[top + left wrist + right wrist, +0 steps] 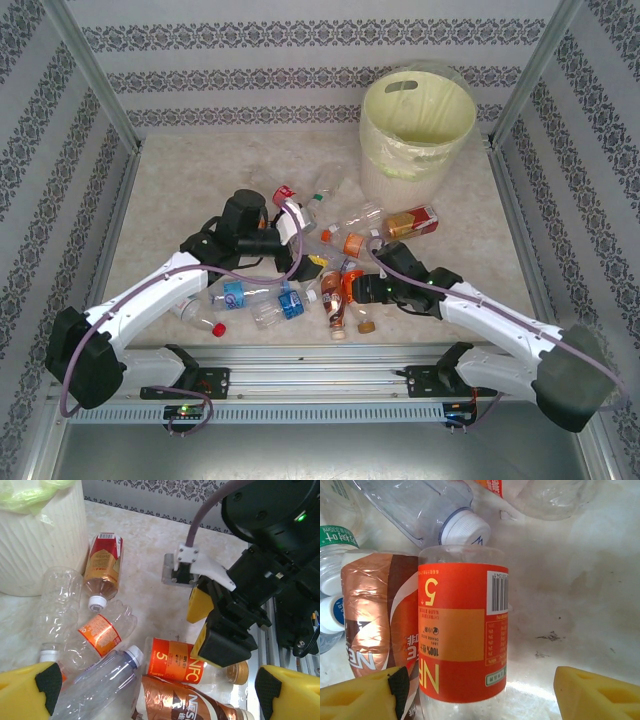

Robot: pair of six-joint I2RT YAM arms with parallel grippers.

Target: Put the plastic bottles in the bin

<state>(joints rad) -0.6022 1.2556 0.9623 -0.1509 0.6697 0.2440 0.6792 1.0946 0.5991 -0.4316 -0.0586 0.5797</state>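
The bin (400, 172) stands at the back right of the table (170, 200). The bottles (335, 285) lie heaped in front of it, around mid-table, with several strewn to the left. One full bottle (415, 222) lies on its side just before the bin's base.

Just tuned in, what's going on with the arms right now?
The right gripper straddles the orange-labelled bottle lying in the pile, jaws open, not yet clamped. The left gripper hovers wide open above the plastic bottles beside it, holding nothing. The pile lies on the table, on the near side of the bin.
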